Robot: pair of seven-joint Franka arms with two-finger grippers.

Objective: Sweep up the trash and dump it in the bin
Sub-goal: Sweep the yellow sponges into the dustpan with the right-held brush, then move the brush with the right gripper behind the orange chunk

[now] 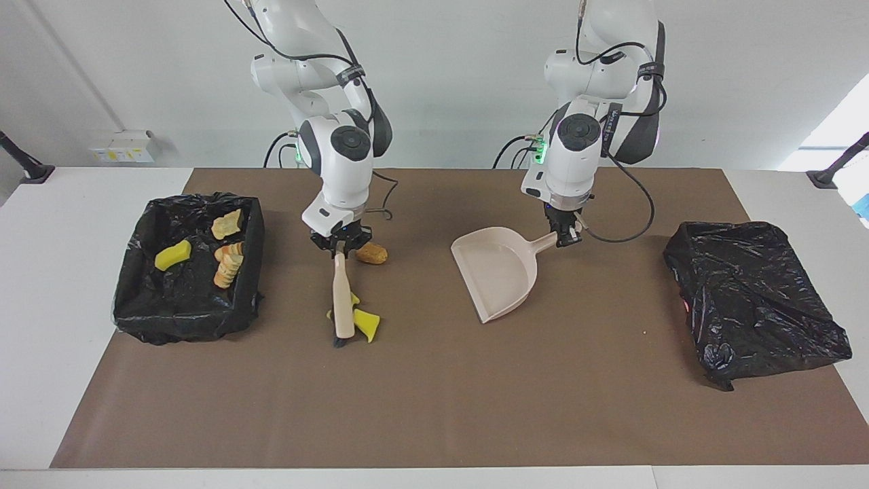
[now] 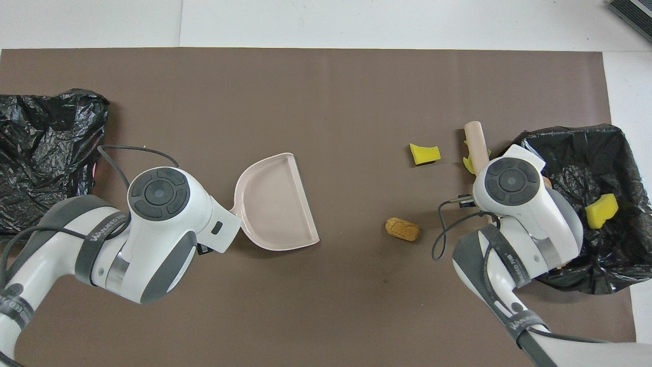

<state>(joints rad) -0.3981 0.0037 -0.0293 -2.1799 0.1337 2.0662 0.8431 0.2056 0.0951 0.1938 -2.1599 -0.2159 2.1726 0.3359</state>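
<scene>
My right gripper (image 1: 339, 250) is shut on the handle of a beige brush (image 1: 341, 299), whose head rests on the mat. In the facing view two yellow sponge pieces (image 1: 366, 324) lie against the brush head. The overhead view shows the brush (image 2: 476, 145) with one yellow piece (image 2: 424, 154) slightly apart from it. A brown bun-like lump (image 1: 372, 253) lies beside my right gripper, and it also shows in the overhead view (image 2: 402, 229). My left gripper (image 1: 563, 238) is shut on the handle of the beige dustpan (image 1: 499, 272), which lies flat on the mat (image 2: 275, 204).
A black-lined bin (image 1: 183, 319) stands at the right arm's end of the table and holds a yellow sponge (image 1: 172, 255) and tan foam chunks (image 1: 227, 265). A crumpled black bag (image 1: 753, 299) lies at the left arm's end. A brown mat (image 1: 434, 407) covers the table.
</scene>
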